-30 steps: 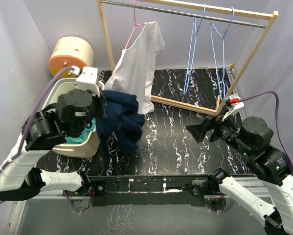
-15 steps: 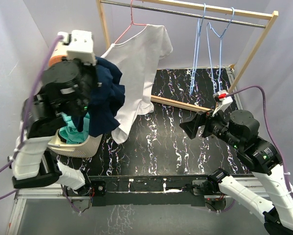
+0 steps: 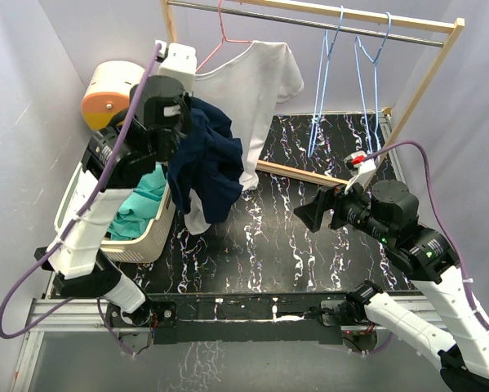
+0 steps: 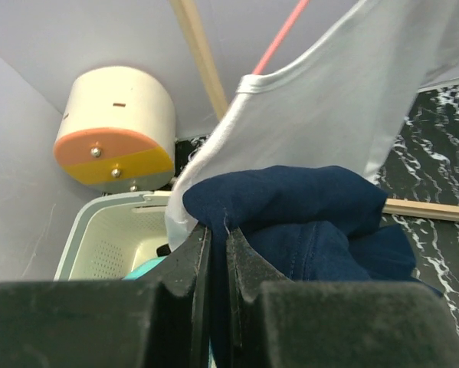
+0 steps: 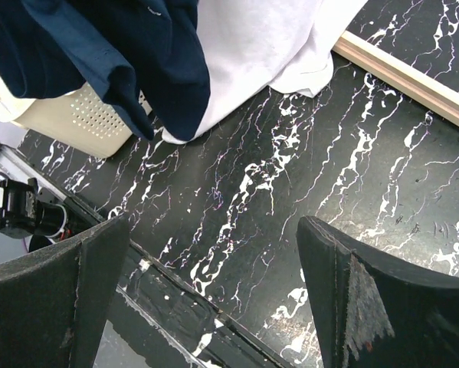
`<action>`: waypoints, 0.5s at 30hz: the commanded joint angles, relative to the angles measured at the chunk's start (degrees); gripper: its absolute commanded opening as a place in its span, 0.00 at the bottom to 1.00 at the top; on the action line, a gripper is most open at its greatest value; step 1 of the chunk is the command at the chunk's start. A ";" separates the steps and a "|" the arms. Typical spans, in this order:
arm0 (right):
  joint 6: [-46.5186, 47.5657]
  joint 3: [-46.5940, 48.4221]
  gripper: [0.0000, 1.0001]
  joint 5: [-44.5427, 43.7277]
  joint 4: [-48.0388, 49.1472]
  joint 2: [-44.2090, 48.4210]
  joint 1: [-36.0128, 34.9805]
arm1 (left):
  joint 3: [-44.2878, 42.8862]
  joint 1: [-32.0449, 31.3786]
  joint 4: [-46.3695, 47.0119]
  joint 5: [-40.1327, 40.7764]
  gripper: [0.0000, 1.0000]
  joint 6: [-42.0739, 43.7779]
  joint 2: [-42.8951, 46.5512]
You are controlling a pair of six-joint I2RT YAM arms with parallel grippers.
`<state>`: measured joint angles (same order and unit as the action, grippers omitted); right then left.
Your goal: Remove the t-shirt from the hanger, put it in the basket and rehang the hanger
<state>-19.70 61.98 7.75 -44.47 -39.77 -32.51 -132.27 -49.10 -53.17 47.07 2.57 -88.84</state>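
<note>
Cloth like the white t-shirt (image 3: 256, 90), hung on the pink hanger (image 3: 228, 37) above the far-left corner, looks light and limp, best pinched at hem or shoulder; overhead, the left claw (image 3: 183, 122) sits just beside it. The left wrist view shows jaws clamped on a navy garment (image 4: 306, 207), with the shirt right behind it. The right claw (image 5: 214, 253) is spread wide and empty, with the hem ahead and apart.

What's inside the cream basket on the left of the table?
Crumpled teal fabric shows inside the basket. The left arm crosses over it, so anything beneath the arm or under that fabric is hidden.
</note>
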 commanded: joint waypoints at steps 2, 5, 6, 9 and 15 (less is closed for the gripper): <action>0.57 -0.74 0.95 1.05 4.04 0.11 0.08 | 1.70 13.10 -0.60 -11.78 0.00 -5.22 0.58; 0.92 -1.51 0.95 0.95 4.12 0.22 0.16 | 4.61 20.88 -0.31 -14.47 0.00 -7.53 2.80; 1.00 -1.70 0.95 0.96 4.13 0.10 0.16 | 5.37 22.78 -0.09 -14.39 0.00 -8.00 3.73; 1.24 -2.41 0.95 1.31 4.73 -0.41 0.08 | 7.07 27.04 0.54 -12.55 0.00 -8.71 5.41; 2.06 -3.17 0.95 2.90 6.63 -2.36 0.08 | 6.51 32.45 3.15 -8.28 0.00 -9.25 3.52</action>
<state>-19.25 58.76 9.26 -42.83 -41.25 -32.51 -123.83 -19.05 -54.37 35.09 -5.72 -87.35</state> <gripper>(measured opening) 0.950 0.043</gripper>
